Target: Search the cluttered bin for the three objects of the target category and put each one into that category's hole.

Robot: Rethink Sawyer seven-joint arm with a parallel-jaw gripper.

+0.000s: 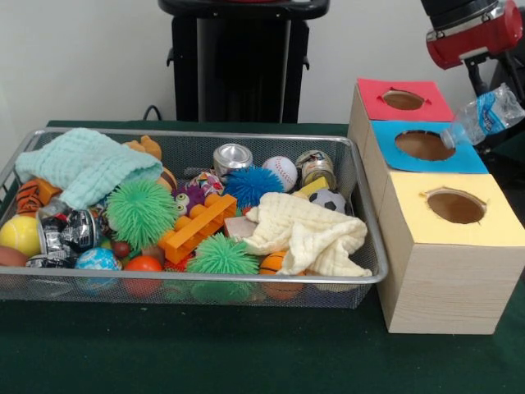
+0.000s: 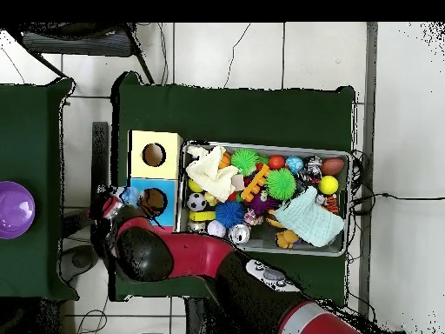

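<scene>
The wire-mesh bin (image 1: 205,132) is full of clutter: a silver can (image 1: 232,158), a crushed can (image 1: 70,232), a small jar (image 1: 316,168), balls, spiky toys, an orange brick toy (image 1: 197,226) and two cloths. It also shows in the overhead view (image 2: 269,145). Three wooden boxes stand beside it, topped red (image 1: 402,100), blue (image 1: 426,146) and yellow (image 1: 455,205), each with a hole. My gripper (image 1: 513,100) is shut on a clear plastic bottle (image 1: 484,115), held tilted with its neck just over the blue hole's edge. The fingers are mostly hidden.
The black pedestal (image 1: 238,57) stands behind the bin. In the overhead view my arm (image 2: 174,257) covers the red box, and a purple bowl (image 2: 13,209) sits on a separate table. A mint cloth (image 1: 86,164) and a cream cloth (image 1: 308,234) cover part of the bin's contents.
</scene>
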